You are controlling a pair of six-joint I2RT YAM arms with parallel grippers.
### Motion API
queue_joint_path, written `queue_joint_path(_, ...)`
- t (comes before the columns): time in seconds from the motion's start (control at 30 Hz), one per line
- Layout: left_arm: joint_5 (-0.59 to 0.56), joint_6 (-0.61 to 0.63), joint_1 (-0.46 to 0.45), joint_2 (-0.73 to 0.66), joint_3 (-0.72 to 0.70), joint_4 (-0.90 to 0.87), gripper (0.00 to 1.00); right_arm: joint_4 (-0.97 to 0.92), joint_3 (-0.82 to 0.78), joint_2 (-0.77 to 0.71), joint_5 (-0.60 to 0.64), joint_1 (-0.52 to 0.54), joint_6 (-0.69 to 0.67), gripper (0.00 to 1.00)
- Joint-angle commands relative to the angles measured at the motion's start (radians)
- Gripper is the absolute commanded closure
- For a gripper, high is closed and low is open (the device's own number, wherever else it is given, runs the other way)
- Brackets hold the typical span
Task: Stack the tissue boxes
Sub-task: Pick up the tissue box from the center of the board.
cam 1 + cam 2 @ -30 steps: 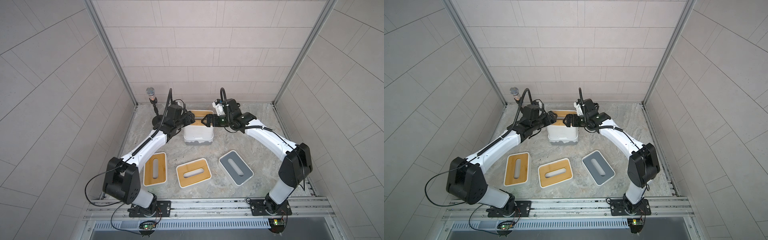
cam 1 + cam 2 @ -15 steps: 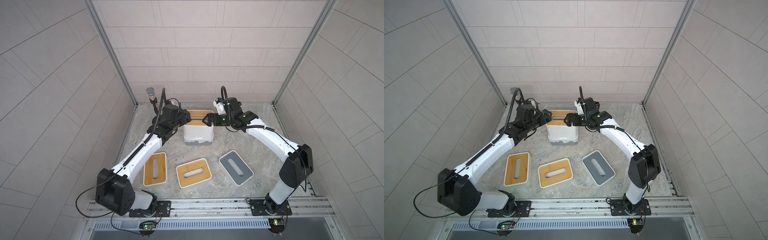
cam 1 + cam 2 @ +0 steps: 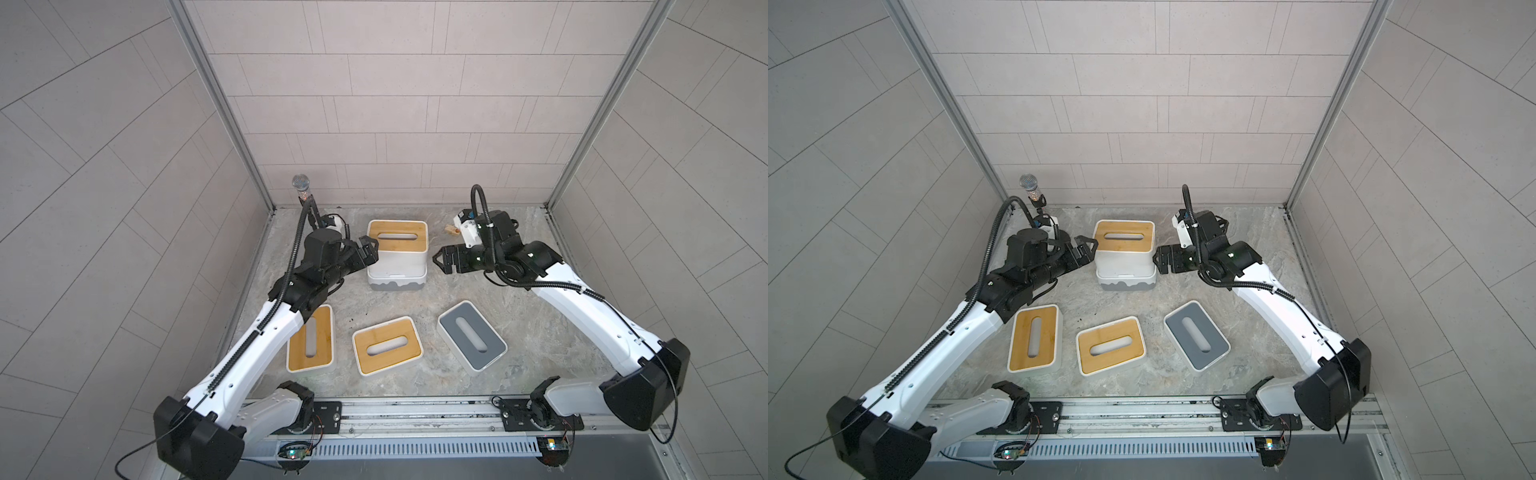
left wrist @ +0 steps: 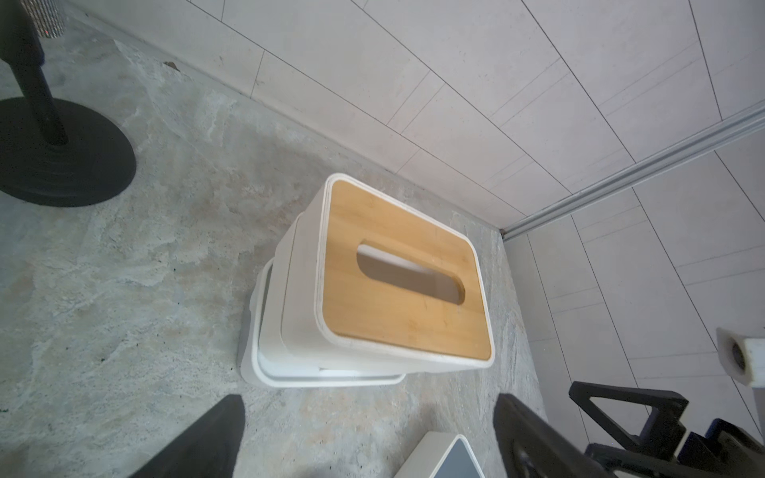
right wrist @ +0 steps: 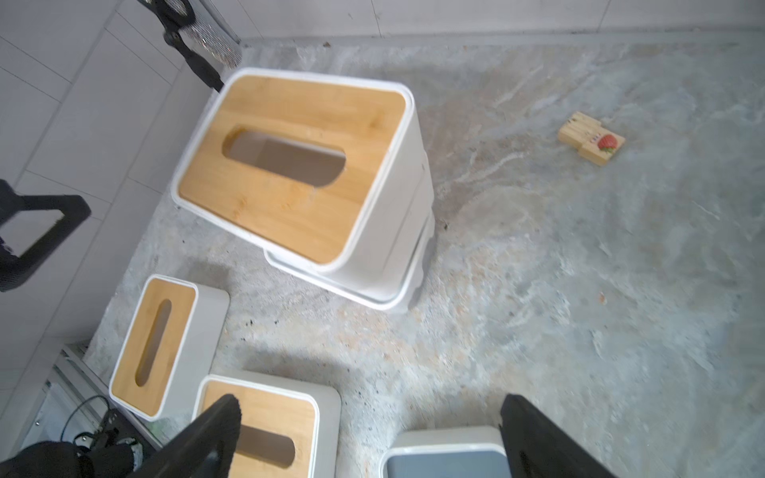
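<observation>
Grey tiled walls box in a marbled tabletop point(image 3: 415, 301); notes run from its left side across. Microphone point(image 3: 301, 185) in the back corner, clear of the work. Left gripper point(image 3: 371, 252): jaws spread wide, empty, just beside one end wall of the stack point(image 3: 397, 257), which stands at centre back. A bamboo-lidded box is on top and a grey wavy base is lowest. Right gripper point(image 3: 439, 259): likewise wide and empty, a little off the opposite end. Small wooden block point(image 3: 451, 228) behind it, no part of the job. Front row, loose: first bamboo box point(image 3: 322, 353), second bamboo box point(image 3: 386, 361), grey-lidded box point(image 3: 490, 343). Judgement: the step is backing off. Draw each gripper straight outward before lifting, so no finger drags the top box. Then take a loose box level by its walls and lower it square. Hard to make out: lids under the top box are concealed, so the layer count is uncertain. The left wrist view hints the top box sits slightly askew, possibly lens slant. The left forearm covers a corner of the first bamboo box. Both wrist views crop their own fingers.
</observation>
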Motion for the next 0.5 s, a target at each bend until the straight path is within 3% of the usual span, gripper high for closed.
queue_joint_path(0.0,0.016,-0.004,-0.037,-0.059,-0.051,-0.035,0.0,-0.145,-0.021,-0.047,0.093,0.044,-0.058,0.01)
queue_joint_path(0.2,-0.011,0.012,-0.102,-0.137,-0.084,-0.111,0.0,-0.257,-0.118,-0.153,0.242,0.158,-0.044,0.0)
queue_joint_path(0.47,-0.061,-0.011,-0.229,-0.149,-0.131,-0.124,0.0,-0.319,-0.283,-0.218,0.339,0.322,0.102,0.02)
